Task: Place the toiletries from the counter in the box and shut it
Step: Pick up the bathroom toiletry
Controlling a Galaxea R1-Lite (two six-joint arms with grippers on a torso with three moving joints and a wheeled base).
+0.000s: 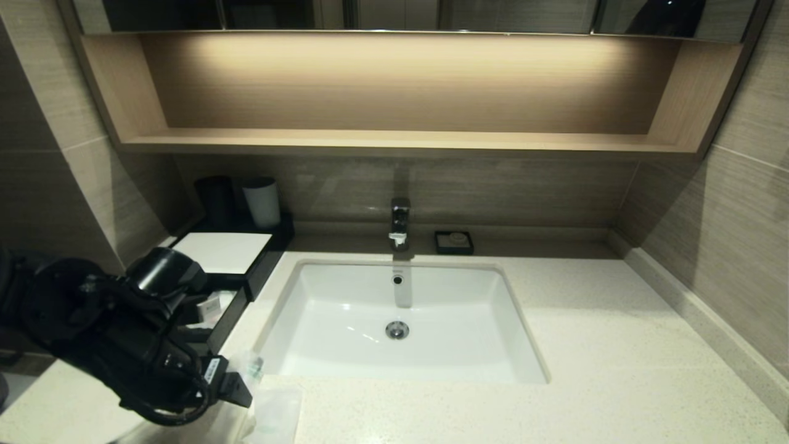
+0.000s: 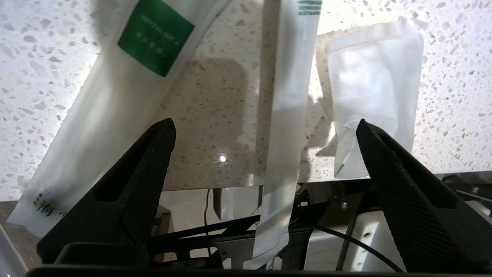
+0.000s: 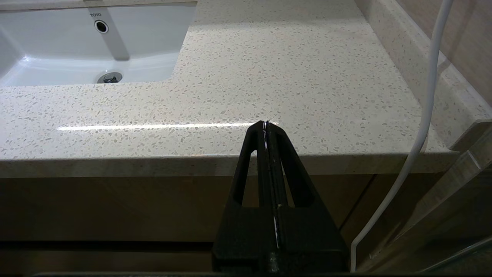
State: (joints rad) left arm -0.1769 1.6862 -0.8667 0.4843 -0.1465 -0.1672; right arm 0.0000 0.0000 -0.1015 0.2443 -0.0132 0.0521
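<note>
- counter (image 1: pixel 616 345), sink (image 1: pixel 345 345) set in it
- box (image 1: pixel 223 251) back left, drawer (image 1: pixel 227 316) pulled out
- left gripper (image 2: pixel 265 129) spread wide over front-left counter edge
- green-label packet (image 2: pixel 115 96), slim packet (image 2: pixel 288 107), sachet (image 2: pixel 374 84) lying on counter beneath, none gripped
- right gripper (image 3: pixel 266 125) pressed together, empty, before the counter's front edge

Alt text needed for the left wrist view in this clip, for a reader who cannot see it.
The open left gripper hovers over three clear-wrapped toiletries on the speckled counter: a slim packet between its fingers, a wide packet with a green label to one side, and a small white sachet to the other. Two packets overhang the counter's edge.
</note>
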